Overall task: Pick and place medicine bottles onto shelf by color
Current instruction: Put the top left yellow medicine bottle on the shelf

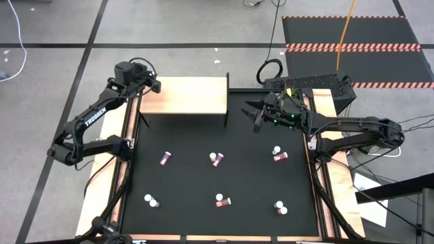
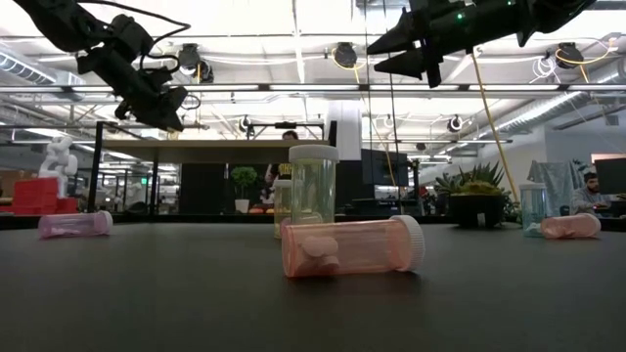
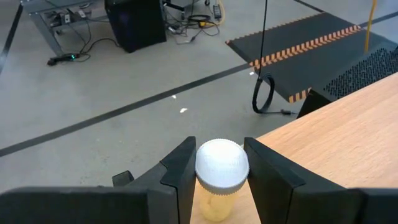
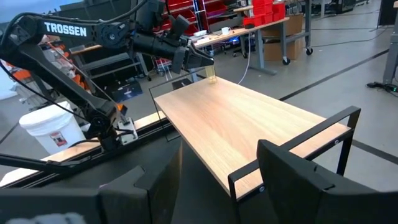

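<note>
Yellowish bottle: clamped between left gripper fingers, cap up, over the shelf corner, apparently for upright placement.
Right gripper: jaws open, empty, facing the shelf.

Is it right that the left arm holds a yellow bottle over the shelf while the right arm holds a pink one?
Not quite. The left gripper does hold a yellowish bottle at the shelf. But the right gripper holds nothing: the right wrist view shows its fingers open with only the shelf between them.
</note>
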You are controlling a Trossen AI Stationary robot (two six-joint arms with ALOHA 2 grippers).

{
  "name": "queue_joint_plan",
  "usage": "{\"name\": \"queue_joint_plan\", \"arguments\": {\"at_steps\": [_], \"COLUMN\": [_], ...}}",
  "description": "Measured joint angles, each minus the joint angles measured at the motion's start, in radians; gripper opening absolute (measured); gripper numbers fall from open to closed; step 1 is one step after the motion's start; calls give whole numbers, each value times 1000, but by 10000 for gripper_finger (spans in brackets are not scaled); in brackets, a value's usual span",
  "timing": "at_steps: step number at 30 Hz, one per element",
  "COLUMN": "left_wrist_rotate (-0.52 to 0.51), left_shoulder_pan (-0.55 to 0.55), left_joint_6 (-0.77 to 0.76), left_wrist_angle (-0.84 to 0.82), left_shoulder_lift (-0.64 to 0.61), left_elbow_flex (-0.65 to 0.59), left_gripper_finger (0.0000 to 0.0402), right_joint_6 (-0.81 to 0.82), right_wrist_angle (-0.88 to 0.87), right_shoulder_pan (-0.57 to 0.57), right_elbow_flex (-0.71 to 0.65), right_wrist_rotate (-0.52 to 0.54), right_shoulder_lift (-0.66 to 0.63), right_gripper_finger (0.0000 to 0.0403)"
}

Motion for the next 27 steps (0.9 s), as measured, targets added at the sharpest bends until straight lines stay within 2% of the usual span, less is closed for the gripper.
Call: {"name": "queue_joint_plan", "arguments": {"at_steps": [27], "left_wrist_rotate": [0], "left_shoulder_pan": [0], "left_joint_6": [-8], "left_wrist_angle": [-7], "left_shoulder_lift": [0], "left_elbow_flex": [0], "left_gripper_finger": [126], "right_joint_6": [34], "right_wrist_angle": [1], "right_shoulder_pan": [1], "right_elbow_flex": [1], "right_wrist_rotate": [-30], "right_shoulder_lift": [0], "right_gripper_finger": [203]}}
